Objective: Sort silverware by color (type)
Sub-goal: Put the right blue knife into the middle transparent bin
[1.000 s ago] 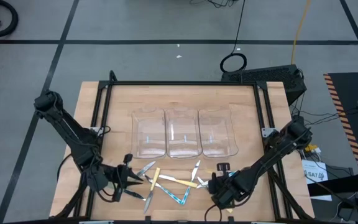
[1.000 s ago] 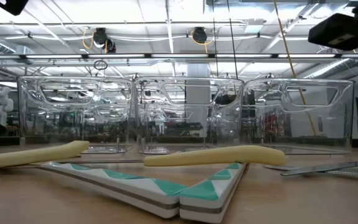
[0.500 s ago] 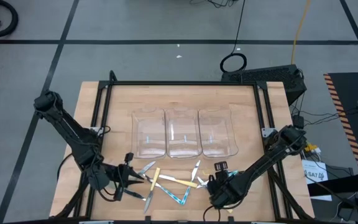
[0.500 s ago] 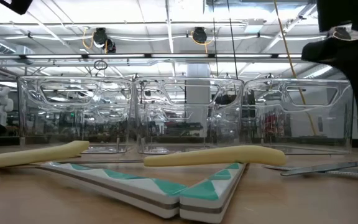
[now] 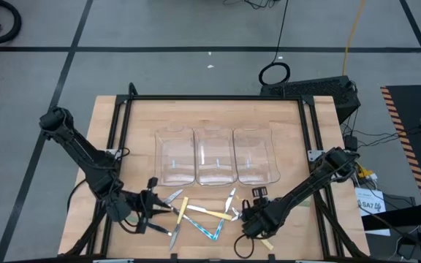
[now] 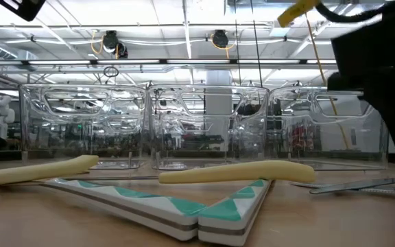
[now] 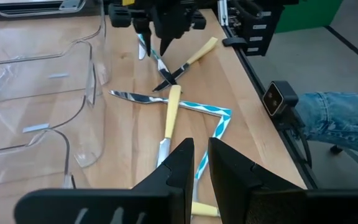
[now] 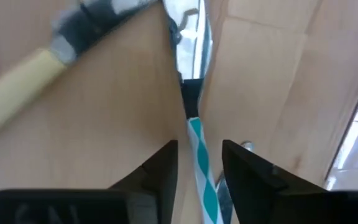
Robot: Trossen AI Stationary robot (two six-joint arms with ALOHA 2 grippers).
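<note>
The silverware (image 5: 196, 213) lies scattered flat on the wooden table near its front edge: yellow handles (image 6: 238, 171), teal-and-white striped handles (image 6: 149, 202) and bare metal knives (image 7: 132, 96). My right gripper (image 5: 244, 214) is low over the right end of the scatter, pointing down. It is open, with one finger on either side of a teal-striped handle (image 8: 197, 149) whose metal end (image 8: 191, 37) points away. My left gripper (image 5: 156, 208) hovers at the left end of the scatter. Its fingers (image 7: 188, 162) stand a narrow gap apart with nothing between them.
Three clear plastic bins (image 5: 214, 157) stand side by side in the middle of the table, just beyond the silverware. A black frame rail (image 5: 210, 98) runs round the tabletop. A person's leg in jeans (image 7: 340, 118) shows beyond the table's front edge.
My right gripper has come down and a little toward the bins, onto the right end of the silverware. In the low view it has grown from a small shape at the top right to a large dark mass. The silverware has not moved.
</note>
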